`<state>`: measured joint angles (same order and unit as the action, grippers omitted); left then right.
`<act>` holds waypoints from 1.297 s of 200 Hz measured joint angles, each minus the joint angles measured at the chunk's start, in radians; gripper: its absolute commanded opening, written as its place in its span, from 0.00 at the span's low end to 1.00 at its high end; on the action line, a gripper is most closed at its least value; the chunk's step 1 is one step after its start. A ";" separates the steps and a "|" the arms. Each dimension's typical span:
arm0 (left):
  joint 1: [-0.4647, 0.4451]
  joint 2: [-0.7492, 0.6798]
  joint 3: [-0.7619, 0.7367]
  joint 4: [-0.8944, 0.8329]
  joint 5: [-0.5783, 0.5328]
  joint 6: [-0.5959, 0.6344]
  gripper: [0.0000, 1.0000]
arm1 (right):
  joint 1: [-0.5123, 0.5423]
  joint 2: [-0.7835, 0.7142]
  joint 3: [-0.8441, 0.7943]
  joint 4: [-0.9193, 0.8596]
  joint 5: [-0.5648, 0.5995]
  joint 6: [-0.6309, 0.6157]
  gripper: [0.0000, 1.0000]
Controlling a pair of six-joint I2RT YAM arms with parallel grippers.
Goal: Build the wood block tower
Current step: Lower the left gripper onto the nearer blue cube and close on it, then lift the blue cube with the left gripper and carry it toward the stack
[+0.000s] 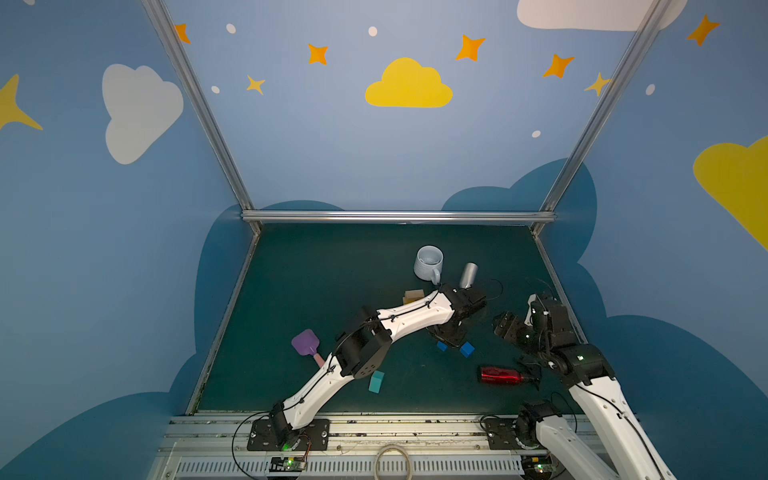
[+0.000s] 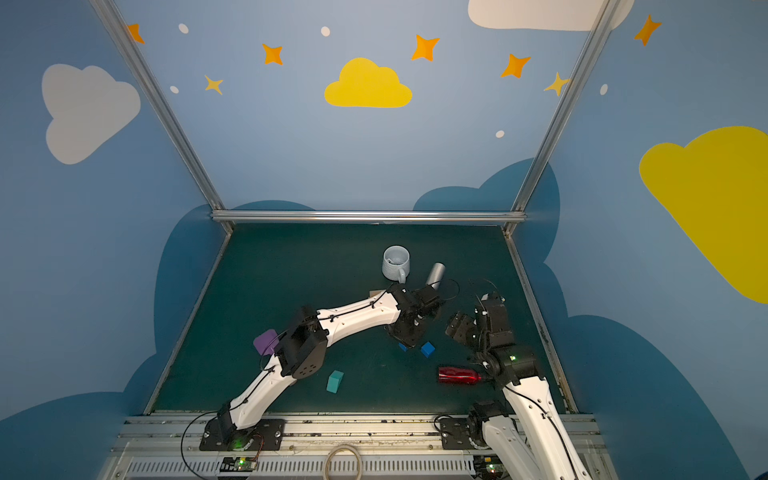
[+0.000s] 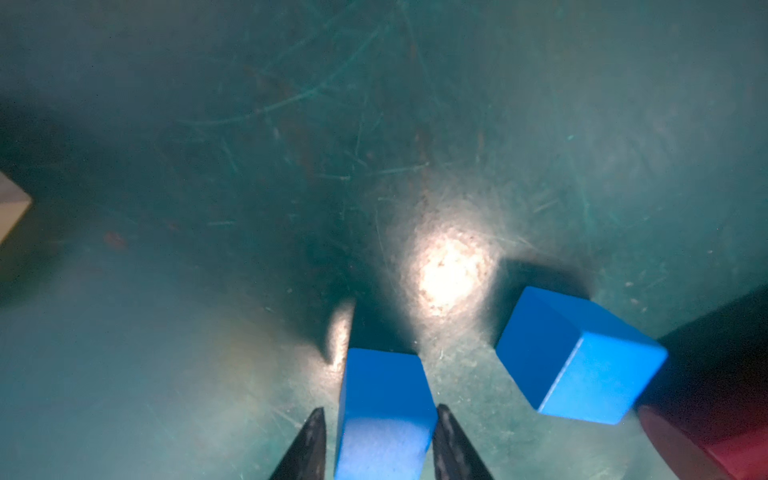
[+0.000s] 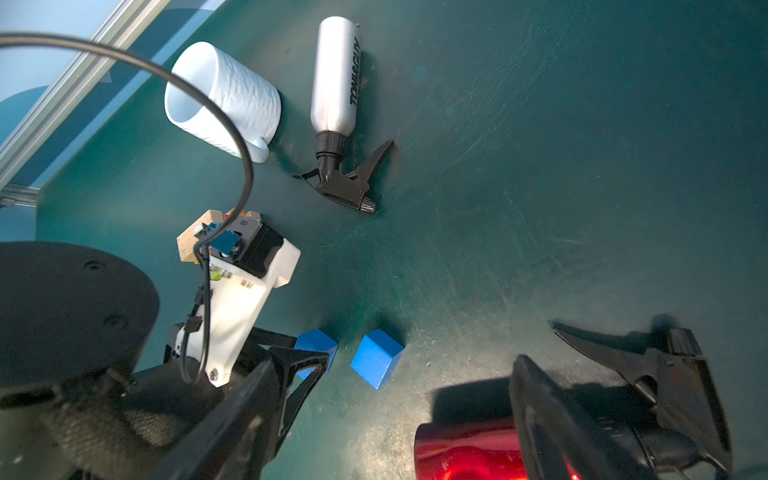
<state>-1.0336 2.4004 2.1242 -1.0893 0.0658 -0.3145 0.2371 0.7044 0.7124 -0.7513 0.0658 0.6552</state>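
Left claw (image 3: 380, 411) straddles blue cube (image 3: 384, 386) on scratched green mat (image 3: 249, 166).

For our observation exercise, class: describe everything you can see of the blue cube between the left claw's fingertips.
The blue cube is a small block, evenly painted bright blue, matt, with crisp edges and flat faces. It sits flat on the scratched green mat, casting a dark shadow. The left claw straddles it, one black fingertip close at each side; whether they press it cannot be told. A second blue cube lies beside it, apart.
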 measured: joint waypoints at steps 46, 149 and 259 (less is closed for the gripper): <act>0.000 0.000 -0.003 -0.001 0.000 -0.004 0.45 | 0.000 0.000 0.000 0.000 -0.003 0.000 0.86; -0.001 0.000 -0.012 -0.002 -0.004 -0.016 0.34 | -0.005 0.000 0.000 0.000 -0.005 0.000 0.86; 0.000 -0.002 -0.013 -0.014 -0.018 -0.040 0.24 | -0.005 0.001 0.000 0.000 -0.009 0.000 0.86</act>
<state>-1.0340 2.3981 2.1109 -1.1034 0.0479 -0.3550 0.2325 0.7052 0.7120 -0.7513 0.0566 0.6556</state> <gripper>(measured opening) 0.303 0.858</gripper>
